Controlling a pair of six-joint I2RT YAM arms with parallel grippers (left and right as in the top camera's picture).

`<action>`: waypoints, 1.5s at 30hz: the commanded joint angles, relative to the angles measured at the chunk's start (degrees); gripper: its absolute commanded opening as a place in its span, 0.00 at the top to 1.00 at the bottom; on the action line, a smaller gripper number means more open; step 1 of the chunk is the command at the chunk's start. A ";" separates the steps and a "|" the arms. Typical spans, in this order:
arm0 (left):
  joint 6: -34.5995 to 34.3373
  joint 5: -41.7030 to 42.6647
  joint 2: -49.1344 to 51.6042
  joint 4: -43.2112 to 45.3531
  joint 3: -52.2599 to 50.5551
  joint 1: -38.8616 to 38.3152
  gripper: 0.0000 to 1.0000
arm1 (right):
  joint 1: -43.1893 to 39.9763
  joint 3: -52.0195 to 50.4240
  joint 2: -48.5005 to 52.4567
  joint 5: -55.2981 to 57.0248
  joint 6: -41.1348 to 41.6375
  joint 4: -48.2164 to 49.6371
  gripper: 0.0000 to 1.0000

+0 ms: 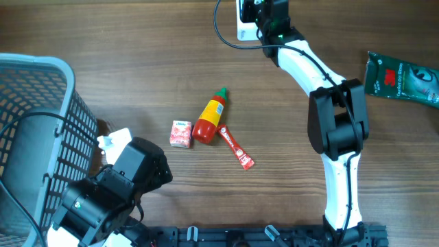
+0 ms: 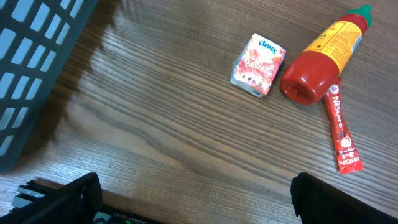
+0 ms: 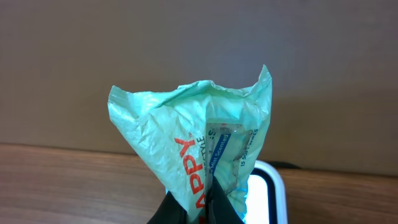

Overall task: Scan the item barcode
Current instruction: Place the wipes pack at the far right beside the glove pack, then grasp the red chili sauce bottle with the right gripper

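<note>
Packet [image 3: 205, 149] is clenched by right gripper [image 3: 206, 211] at 12 o'clock, over white scanner [image 3: 268, 186]; scan judged underway, not confirmed. Left gripper [image 2: 196, 196] is seen spread wide, empty, at 8 o'clock.

Kleenex on tissue pack [image 2: 259, 64], Nescafé on sachet [image 2: 341, 127], APPY on bag [image 3: 186, 134]

Basket [image 2: 31, 56] at far left; on table [image 2: 174, 124], tissue pack [image 2: 259, 65] just left of red bottle [image 2: 323, 56] lying on its side, cap pointing far right; sachet [image 2: 341, 132] angled nearer, far end at bottle's base; left gripper [image 2: 196, 199] spread wide along near edge.
</note>
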 commanded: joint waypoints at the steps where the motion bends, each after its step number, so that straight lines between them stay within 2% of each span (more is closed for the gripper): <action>1: -0.70 -0.35 -0.11 0.09 0.15 0.13 0.00 | -0.22 2.23 -0.04 6.60 -1.16 -1.79 0.95; 4: -0.70 -0.35 -0.11 0.09 0.15 0.13 0.00 | -1.46 2.23 -3.06 15.78 -0.92 -8.52 0.96; 6: -0.72 -0.35 -0.11 0.09 0.15 0.13 0.00 | -3.72 2.23 -6.49 19.67 0.79 -18.34 0.96; 8: -0.72 -0.35 -0.11 0.09 0.15 0.13 0.00 | -7.45 2.23 -9.46 25.62 8.63 -29.68 0.96; 11: -0.72 -0.35 -0.11 0.09 0.15 0.13 0.00 | -15.10 2.23 -11.23 26.82 19.10 -44.68 0.96; 13: -0.72 -0.35 -0.11 0.09 0.15 0.13 0.00 | -22.97 1.95 -11.19 26.82 20.09 -51.56 0.95; 19: -0.70 -0.35 -0.11 0.09 0.15 0.13 0.00 | -40.85 -0.13 -11.10 26.75 23.47 -60.81 0.95; 23: -0.70 -0.35 -0.11 0.09 0.15 0.13 0.00 | -46.29 -2.60 -11.10 22.51 23.45 -63.47 0.95; 24: -0.72 -0.35 -0.11 0.09 0.15 0.13 0.00 | -46.42 -2.43 -11.37 19.30 23.12 -64.35 0.32; 25: -0.72 -0.35 -0.11 0.09 0.15 0.13 0.00 | -46.25 -2.38 -12.02 16.46 23.04 -64.76 0.13; 26: -0.70 -0.35 -0.11 0.09 0.15 0.13 0.00 | -45.75 -2.38 -13.20 15.21 23.06 -65.02 0.00; 30: -0.70 -0.35 -0.11 0.09 0.15 0.13 0.00 | -43.54 -2.38 -19.93 14.08 24.57 -66.10 0.00; 34: -0.70 -0.35 -0.11 0.11 0.15 0.13 0.00 | -36.85 -2.40 -24.83 -16.17 24.39 -68.85 0.00; 36: -0.72 -0.35 -0.11 0.09 0.15 0.13 0.00 | -31.58 -3.08 -24.76 -21.42 24.61 -71.80 0.00; 37: -0.72 -0.35 -0.11 0.09 0.15 0.13 0.00 | -25.33 -3.74 -24.76 -23.80 24.57 -73.57 0.00; 41: -0.72 -0.35 -0.11 0.09 0.15 0.13 0.00 | -10.10 -7.82 -24.74 -28.20 24.59 -73.07 0.00; 42: -0.70 -0.35 -0.11 0.11 0.15 0.13 0.00 | -4.00 -10.47 -24.70 -28.17 24.61 -72.24 0.00; 45: -0.72 -0.35 -0.11 0.09 0.15 0.13 0.00 | 5.46 -16.17 -24.70 -28.20 27.93 -67.32 0.00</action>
